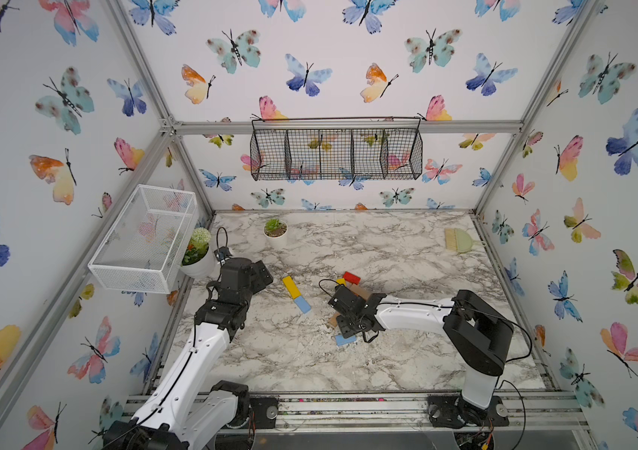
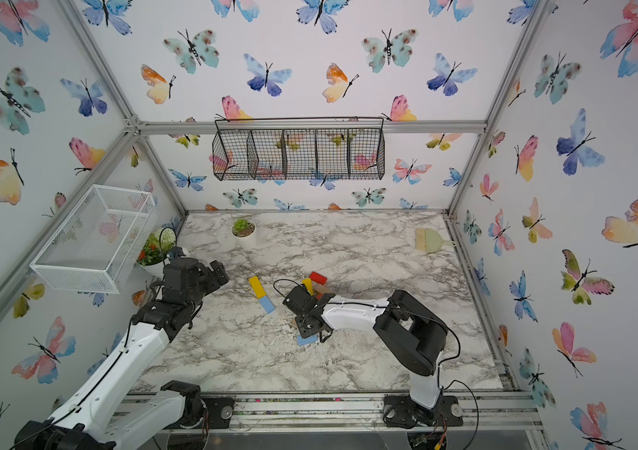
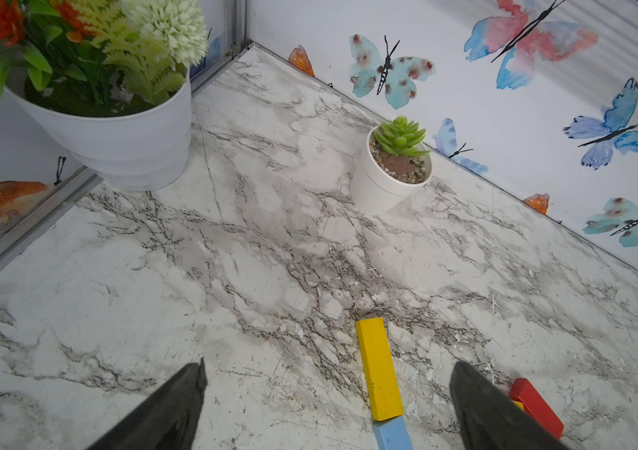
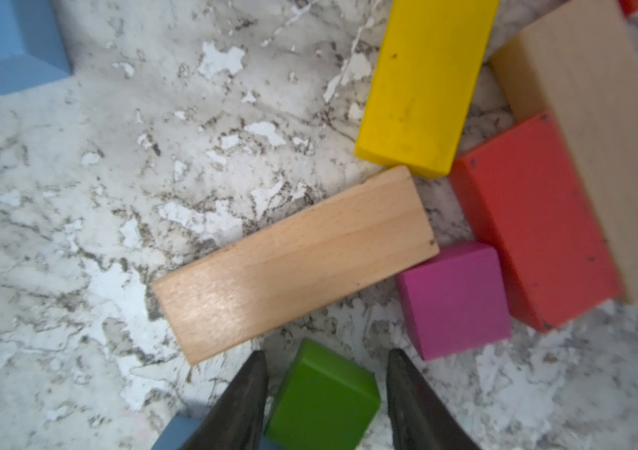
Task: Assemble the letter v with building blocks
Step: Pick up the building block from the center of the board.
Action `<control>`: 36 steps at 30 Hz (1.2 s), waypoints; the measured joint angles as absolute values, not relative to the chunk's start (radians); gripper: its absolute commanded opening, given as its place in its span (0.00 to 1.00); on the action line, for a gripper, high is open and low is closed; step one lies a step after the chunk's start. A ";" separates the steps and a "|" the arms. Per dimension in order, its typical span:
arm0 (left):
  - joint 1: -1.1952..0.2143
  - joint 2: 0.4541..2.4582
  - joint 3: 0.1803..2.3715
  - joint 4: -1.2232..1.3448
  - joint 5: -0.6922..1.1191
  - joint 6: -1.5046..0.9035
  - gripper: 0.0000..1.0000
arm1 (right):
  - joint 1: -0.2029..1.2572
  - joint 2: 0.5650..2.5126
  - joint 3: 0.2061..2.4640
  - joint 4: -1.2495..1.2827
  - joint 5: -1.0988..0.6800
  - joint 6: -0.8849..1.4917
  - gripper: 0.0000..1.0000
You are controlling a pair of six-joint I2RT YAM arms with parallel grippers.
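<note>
Nearest and biggest, the left arm and right arm reach over the marble table. Left gripper hangs wide open, empty. One stroke of the V looks laid: yellow bar and blue bar, end to end, left of centre. Beneath the right arm sits the heap: tan bar, spare yellow, red bar, magenta cube. Right gripper stands partly open astride the green cube, a gap at one finger: no hold yet. Picking that cube seems the step; next, pinch squarely and lift clear of the tan bar beside it. Painted wood, crisp edges, slight scuffs.
</note>
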State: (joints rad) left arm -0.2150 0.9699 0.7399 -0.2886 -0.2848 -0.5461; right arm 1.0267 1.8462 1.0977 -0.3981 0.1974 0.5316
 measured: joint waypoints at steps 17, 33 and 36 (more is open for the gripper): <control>-0.215 0.970 0.733 -0.288 -0.285 -0.546 0.98 | 1.027 1.825 1.070 -0.396 0.193 0.542 0.37; -0.215 0.970 0.733 -0.287 -0.285 -0.546 0.98 | 1.026 1.774 1.071 -0.440 0.191 0.520 0.24; -0.215 0.970 0.733 -0.288 -0.285 -0.546 0.98 | 1.026 1.743 1.075 -0.455 0.194 0.503 0.24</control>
